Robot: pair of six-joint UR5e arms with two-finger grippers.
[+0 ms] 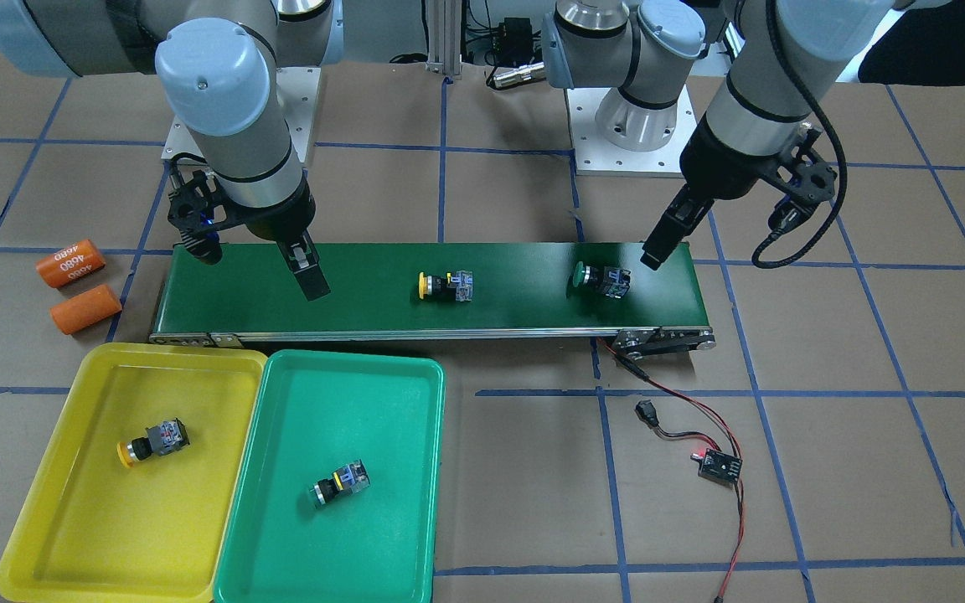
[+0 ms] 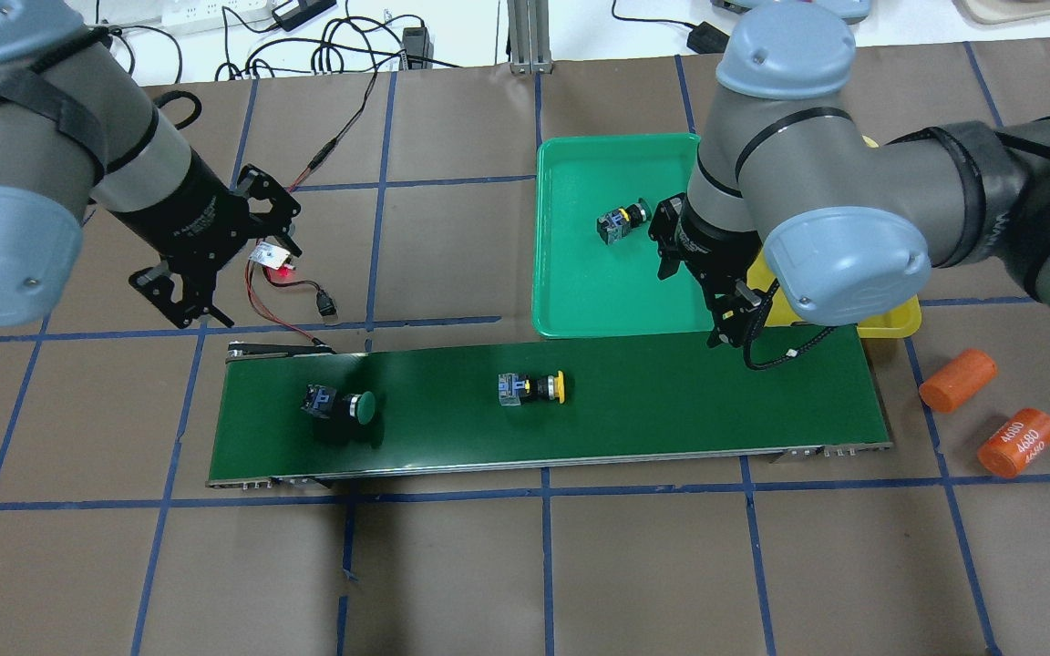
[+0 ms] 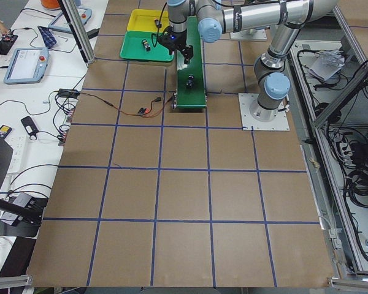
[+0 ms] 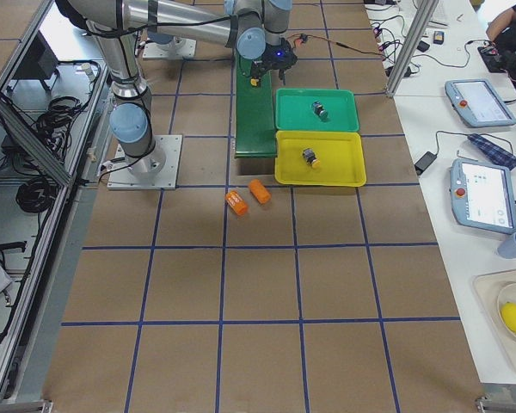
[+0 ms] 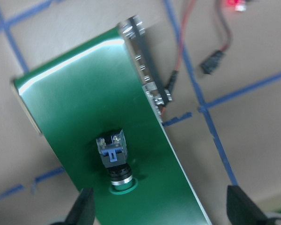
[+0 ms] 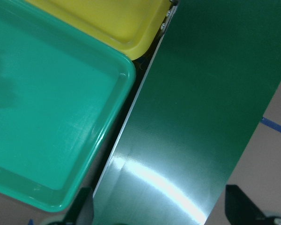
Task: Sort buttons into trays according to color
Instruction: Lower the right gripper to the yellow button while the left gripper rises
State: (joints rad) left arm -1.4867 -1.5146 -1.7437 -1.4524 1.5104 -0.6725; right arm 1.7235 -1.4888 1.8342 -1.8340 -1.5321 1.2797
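Note:
A green-capped button [image 1: 601, 278] [image 2: 340, 404] and a yellow-capped button [image 1: 445, 286] [image 2: 532, 388] lie on the dark-green belt. Another yellow-capped button [image 1: 153, 441] lies in the yellow tray [image 1: 72, 519]. A fourth button [image 1: 338, 483] [image 2: 621, 221] lies in the green tray [image 1: 281, 544] [image 2: 580, 292]. My left gripper [image 1: 658, 251] [image 5: 161, 215] is open above the belt's end, with the green-capped button [image 5: 116, 161] just ahead of its fingers. My right gripper [image 1: 308, 280] [image 6: 161, 215] is open and empty over the belt's other end, beside the trays.
The conveyor belt [image 1: 516, 293] [image 2: 671, 401] runs across the table's middle. Two orange cylinders [image 1: 70, 262] [image 1: 85, 308] lie off its end near the yellow tray. A small circuit board with red and black wires [image 1: 717, 463] lies off the other end.

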